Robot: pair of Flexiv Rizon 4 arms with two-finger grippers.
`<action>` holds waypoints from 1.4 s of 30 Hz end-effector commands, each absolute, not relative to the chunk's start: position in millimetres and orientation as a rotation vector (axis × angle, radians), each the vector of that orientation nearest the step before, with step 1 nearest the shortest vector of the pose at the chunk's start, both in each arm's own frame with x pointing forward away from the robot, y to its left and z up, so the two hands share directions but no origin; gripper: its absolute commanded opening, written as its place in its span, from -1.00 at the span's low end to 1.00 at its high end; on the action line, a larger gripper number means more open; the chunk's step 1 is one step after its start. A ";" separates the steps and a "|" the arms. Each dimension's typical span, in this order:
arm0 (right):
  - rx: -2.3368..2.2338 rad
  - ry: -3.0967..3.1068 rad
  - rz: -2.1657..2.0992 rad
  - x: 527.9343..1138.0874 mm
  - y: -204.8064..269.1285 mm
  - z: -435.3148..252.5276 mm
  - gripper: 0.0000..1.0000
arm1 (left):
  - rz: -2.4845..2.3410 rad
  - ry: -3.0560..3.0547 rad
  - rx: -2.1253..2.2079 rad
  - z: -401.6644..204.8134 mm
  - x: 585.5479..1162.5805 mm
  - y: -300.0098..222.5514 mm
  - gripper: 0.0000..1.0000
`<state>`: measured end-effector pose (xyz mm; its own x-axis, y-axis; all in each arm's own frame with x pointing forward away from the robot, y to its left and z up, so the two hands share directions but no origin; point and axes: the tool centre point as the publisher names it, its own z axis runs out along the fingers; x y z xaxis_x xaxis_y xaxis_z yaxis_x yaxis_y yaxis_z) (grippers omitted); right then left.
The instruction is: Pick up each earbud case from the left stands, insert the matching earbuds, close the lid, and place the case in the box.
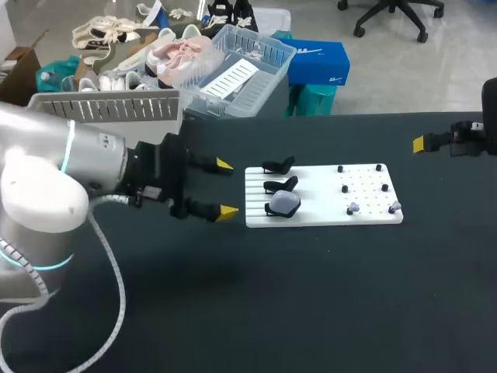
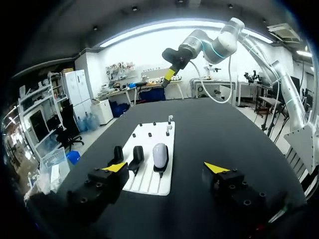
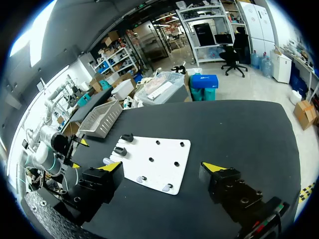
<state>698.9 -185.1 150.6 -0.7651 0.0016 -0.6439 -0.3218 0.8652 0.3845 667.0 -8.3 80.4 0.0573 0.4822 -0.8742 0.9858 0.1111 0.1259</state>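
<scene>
Head view, left gripper (image 1: pixel 227 188) spread wide and empty just beside the white board (image 1: pixel 373 217), grey earbud case (image 1: pixel 283 203) sat on the board's left side, left wrist view, case lay ahead between released jaws, right wrist view, right gripper (image 3: pixel 162 166) gaped empty, board ahead.

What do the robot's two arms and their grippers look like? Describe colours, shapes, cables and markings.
The left arm is a silver-grey tube with rounded white joint caps, glowing cyan rings and a pale ribbed cable alongside. The right arm matches. The left gripper and right gripper are black and blocky, each finger ending in a bright yellow wedge tip.
</scene>
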 end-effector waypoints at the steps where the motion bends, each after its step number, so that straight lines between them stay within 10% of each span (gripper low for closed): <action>1: -0.233 2.372 0.640 699.6 -185.6 150.3 1.00 | -0.748 1.559 1.462 68.2 669.5 -26.8 1.00; 42: -0.233 2.372 0.640 699.6 -185.6 150.3 1.00 | -0.779 1.684 1.463 29.1 698.6 -75.8 1.00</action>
